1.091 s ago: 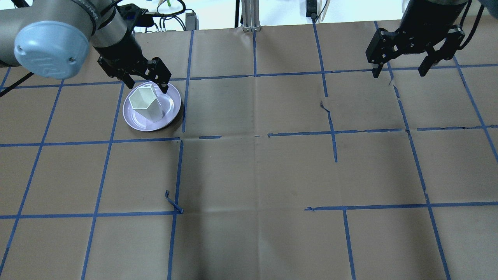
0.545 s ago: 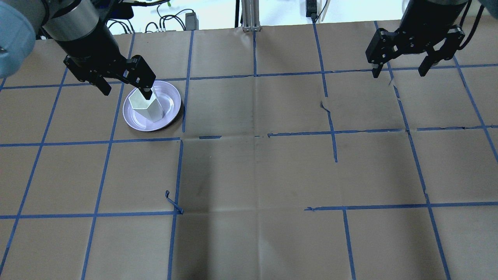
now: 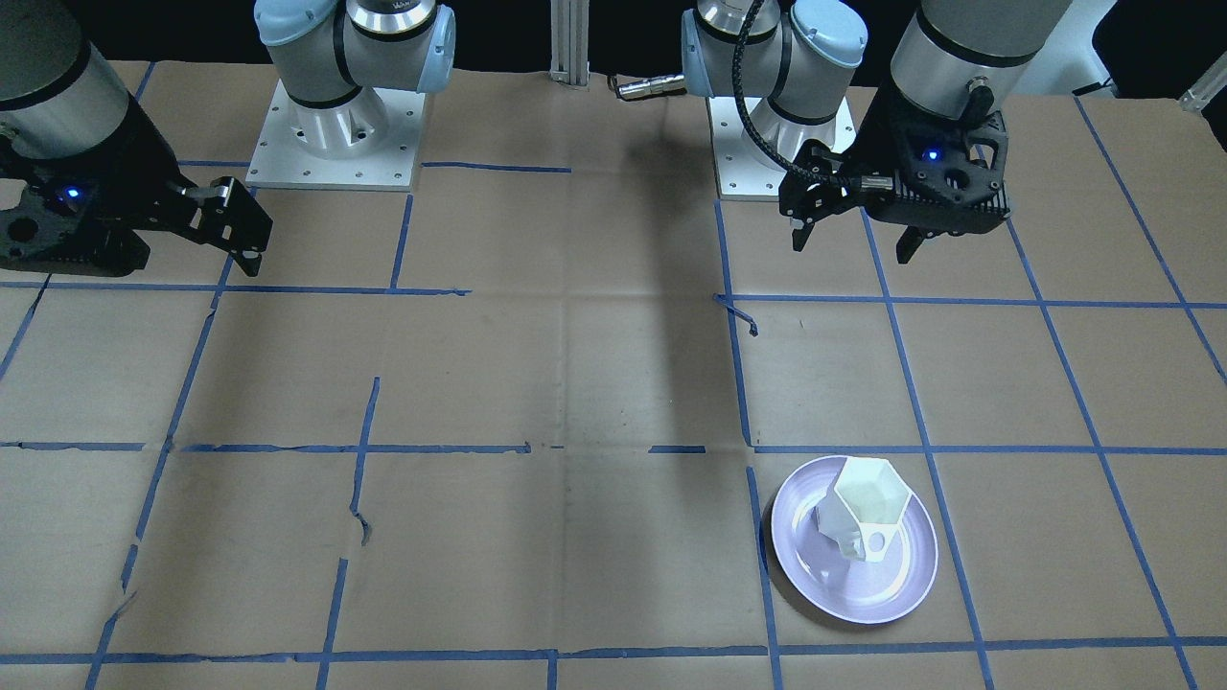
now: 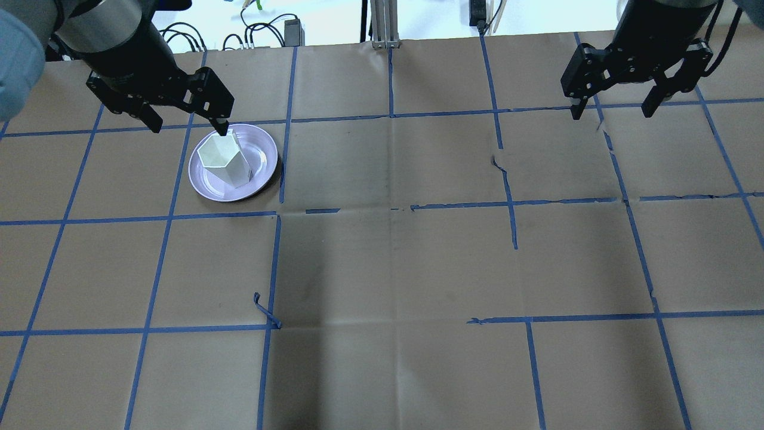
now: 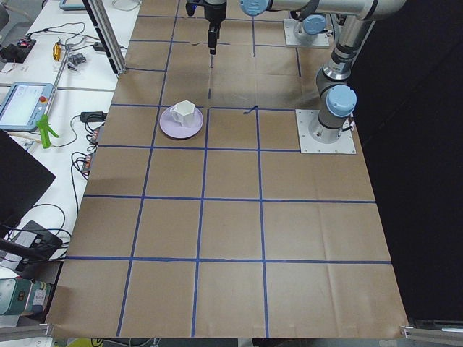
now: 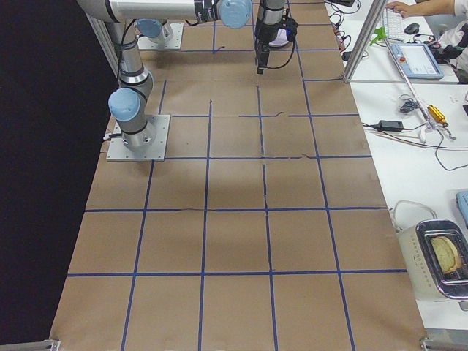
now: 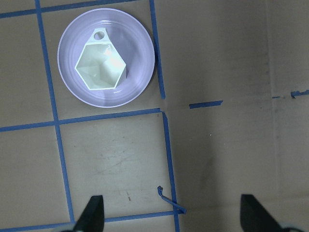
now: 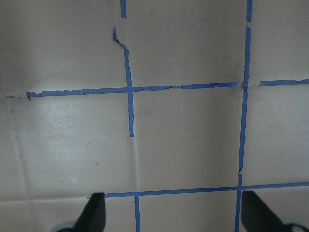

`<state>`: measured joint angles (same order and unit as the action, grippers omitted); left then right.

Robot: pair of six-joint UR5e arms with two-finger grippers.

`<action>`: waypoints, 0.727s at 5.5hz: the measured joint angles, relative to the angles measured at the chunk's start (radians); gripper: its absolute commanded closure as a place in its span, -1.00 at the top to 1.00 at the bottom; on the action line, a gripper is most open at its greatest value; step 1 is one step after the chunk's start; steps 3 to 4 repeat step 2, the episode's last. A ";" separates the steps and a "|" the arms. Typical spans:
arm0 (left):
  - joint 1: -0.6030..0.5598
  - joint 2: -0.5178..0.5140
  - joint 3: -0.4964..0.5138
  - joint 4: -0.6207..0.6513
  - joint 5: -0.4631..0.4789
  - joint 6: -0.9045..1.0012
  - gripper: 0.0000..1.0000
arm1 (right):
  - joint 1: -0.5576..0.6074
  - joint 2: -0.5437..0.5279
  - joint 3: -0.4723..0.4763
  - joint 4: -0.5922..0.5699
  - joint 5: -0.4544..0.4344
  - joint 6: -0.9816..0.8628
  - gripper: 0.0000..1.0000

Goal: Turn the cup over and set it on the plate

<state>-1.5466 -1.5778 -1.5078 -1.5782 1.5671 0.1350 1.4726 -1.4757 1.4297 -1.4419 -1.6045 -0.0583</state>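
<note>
Cup [image 7: 101,65] on plate [image 7: 137,82] | I judge it slick, brittle; handle [image 7: 99,35] at 12 o'clock, pinch opposite rim | left gripper [image 4: 189,126], right gripper [image 4: 612,112] jaws apart

Cannot read the small dark print low on the cup [image 4: 230,170], standing on the plate [image 4: 206,185], from overhead, nor make out the handle at the plate's far side, where the left gripper [image 4: 189,128] covers the cup's far edge. Get only two dark fingertips [image 7: 92,215] of that gripper at the wrist view's bottom edge, well off the plate, the rest cut off. Lose only part of the right gripper [image 4: 610,113], far from the plate, past the front-facing view's left edge.
</note>
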 measured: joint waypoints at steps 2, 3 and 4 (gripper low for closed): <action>0.000 0.006 -0.001 -0.003 0.001 0.001 0.97 | 0.000 0.000 0.000 0.000 0.000 0.000 1.00; 0.000 0.006 -0.001 -0.003 0.001 0.001 0.97 | 0.000 0.000 0.000 0.000 0.000 0.000 1.00; 0.000 0.006 -0.001 -0.003 0.001 0.001 0.97 | 0.000 0.000 0.000 0.000 0.000 0.000 1.00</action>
